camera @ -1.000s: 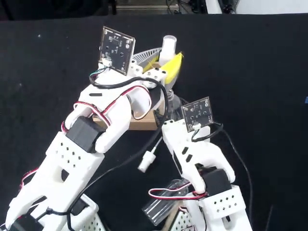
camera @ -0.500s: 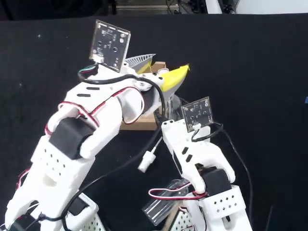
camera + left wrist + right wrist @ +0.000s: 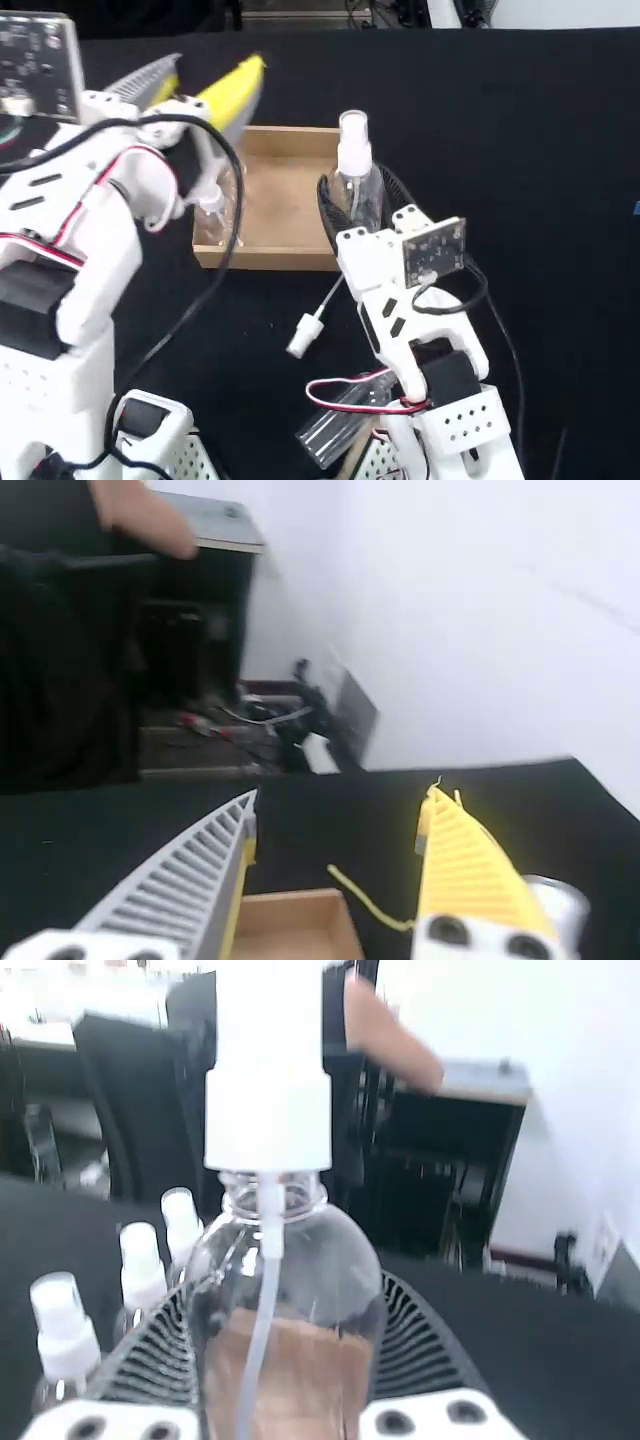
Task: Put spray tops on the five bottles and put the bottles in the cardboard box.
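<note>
My right gripper (image 3: 354, 208) is shut on a clear bottle (image 3: 356, 190) and holds it upright at the right edge of the cardboard box (image 3: 283, 200). A white spray top (image 3: 353, 140) sits on the bottle's neck, its tube running down inside. In the right wrist view the bottle (image 3: 285, 1310) stands between the black fingers (image 3: 150, 1355), and three capped bottles (image 3: 140, 1265) stand beyond it. One capped bottle (image 3: 213, 212) shows at the box's left wall. My left gripper (image 3: 205, 78) is open and held high above the box's left side, with nothing between its grey and yellow fingers (image 3: 470, 880).
A loose spray top (image 3: 308, 328) with its tube lies on the black table in front of the box. A clear bottle (image 3: 345, 420) lies on its side near the right arm's base. The box's middle floor is bare.
My left gripper has lifted off the top of the held bottle and swung up and to the left. The spray top now shows seated on the bottle. The right gripper still holds the bottle.
</note>
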